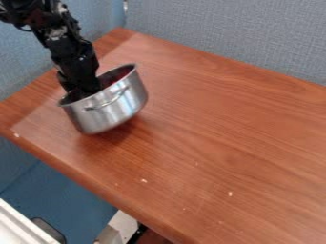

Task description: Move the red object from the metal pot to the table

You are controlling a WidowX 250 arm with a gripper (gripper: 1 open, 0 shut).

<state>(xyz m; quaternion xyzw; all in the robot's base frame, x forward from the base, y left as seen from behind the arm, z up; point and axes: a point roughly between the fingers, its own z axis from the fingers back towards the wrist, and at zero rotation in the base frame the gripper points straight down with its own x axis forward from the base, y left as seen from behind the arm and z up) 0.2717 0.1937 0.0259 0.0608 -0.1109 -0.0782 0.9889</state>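
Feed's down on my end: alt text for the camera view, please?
A black gripper reaches down into a steel pot near the far left corner of a wooden table. The inside of the pot looks dark.

The gripper (84, 89) tips are hidden inside the metal pot (109, 105).

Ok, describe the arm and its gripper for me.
The arm is black all over, built of chunky, blocky segments with a matte finish, and comes in from the top left corner. The gripper is equally black and boxy; its lower end is hidden in the pot. No markings or labels can be made out at this picture size.
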